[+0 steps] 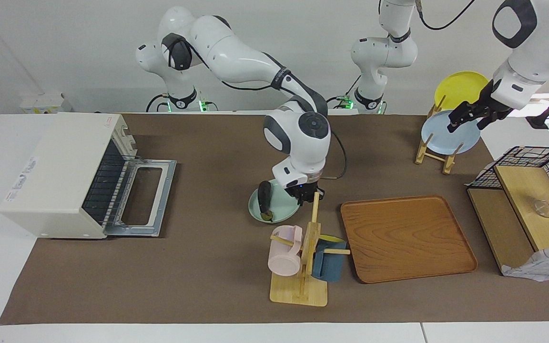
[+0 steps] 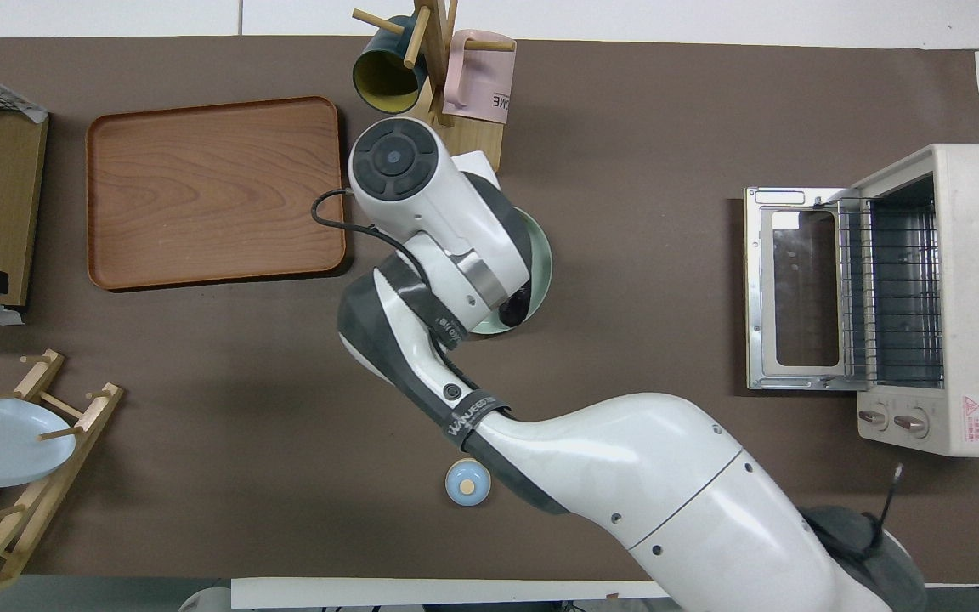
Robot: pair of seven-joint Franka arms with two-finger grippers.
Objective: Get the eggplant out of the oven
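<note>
Eggplant on the plate, oven open

The eggplant lies on the green plate, well apart from the oven, whose door hangs open and whose rack looks bare. The right gripper hangs over the plate's edge, just beside the eggplant; whether its fingers are spread I cannot tell. The left gripper waits over the dish rack, its fingers wide open. Two mugs hang on the mug stand.

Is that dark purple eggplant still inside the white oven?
Out. The slender dark purple eggplant lies on the mint-green plate mid-table; the cream-white toaster oven stands open, only its rack showing.
</note>
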